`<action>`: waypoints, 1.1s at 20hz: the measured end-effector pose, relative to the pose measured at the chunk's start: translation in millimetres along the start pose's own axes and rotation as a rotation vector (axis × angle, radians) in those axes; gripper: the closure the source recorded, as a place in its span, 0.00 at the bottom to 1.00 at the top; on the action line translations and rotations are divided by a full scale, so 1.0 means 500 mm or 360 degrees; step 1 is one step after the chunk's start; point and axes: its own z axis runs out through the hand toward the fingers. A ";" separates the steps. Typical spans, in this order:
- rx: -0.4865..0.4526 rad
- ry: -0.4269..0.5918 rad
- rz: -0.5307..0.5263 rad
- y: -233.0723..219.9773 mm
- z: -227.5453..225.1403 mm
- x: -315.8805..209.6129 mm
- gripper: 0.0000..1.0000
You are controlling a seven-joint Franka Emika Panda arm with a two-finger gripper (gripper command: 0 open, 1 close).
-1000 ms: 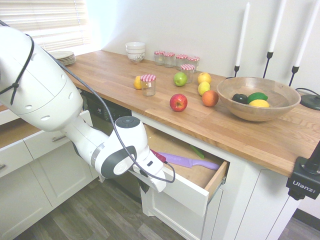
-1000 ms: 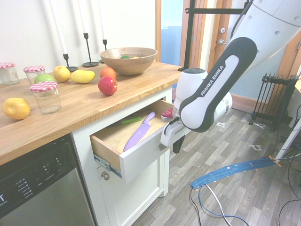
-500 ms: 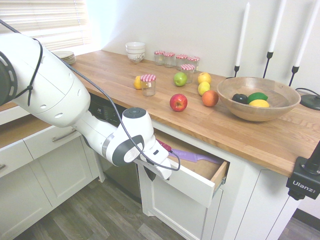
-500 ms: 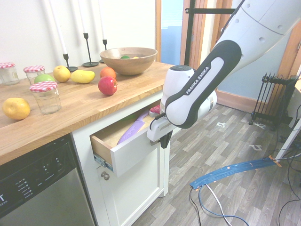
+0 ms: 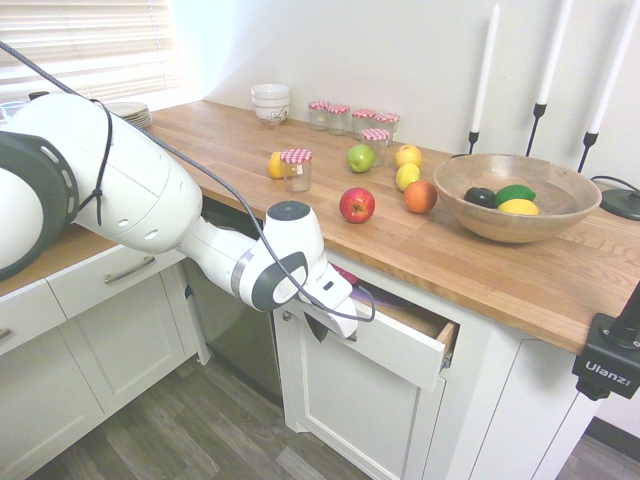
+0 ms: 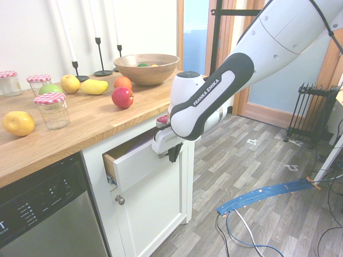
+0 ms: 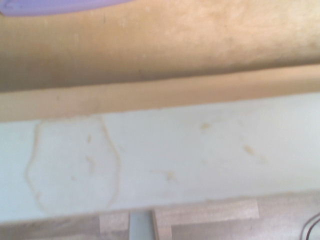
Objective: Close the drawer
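The drawer [image 5: 395, 352] under the wooden countertop stands a little way out, its white front [image 6: 140, 166] still proud of the cabinet. My gripper [image 5: 318, 327] is shut, its dark fingers pointing down and pressed against the front's outer face near the left end; in the second exterior view the gripper [image 6: 172, 154] sits at the front's right end. The wrist view looks down on the front's white top edge [image 7: 160, 155], the light wood inside [image 7: 165, 45] and a strip of a purple knife [image 7: 50, 6]. A metal handle shows on the front beside the gripper.
The countertop [image 5: 300, 150] carries a red apple [image 5: 357, 204], other fruit, red-lidded jars [image 5: 296, 168], a wooden bowl [image 5: 516, 196] and candlesticks. A dishwasher [image 6: 37, 214] is beside the drawer's cabinet, and white lower drawers [image 5: 90, 290] stand under my arm.
The drawer has slid well into the cabinet with my shut gripper moving in against its front. The knife inside is now almost hidden in the exterior views.
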 end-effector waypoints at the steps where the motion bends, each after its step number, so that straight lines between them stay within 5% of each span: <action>1: 0.0006 0.0005 0.0006 -0.010 -0.003 0.008 1.00; 16: 0.0032 0.0025 0.0035 -0.055 -0.018 0.046 1.00; 22: -0.0147 -0.0115 0.0026 0.011 -0.007 0.025 1.00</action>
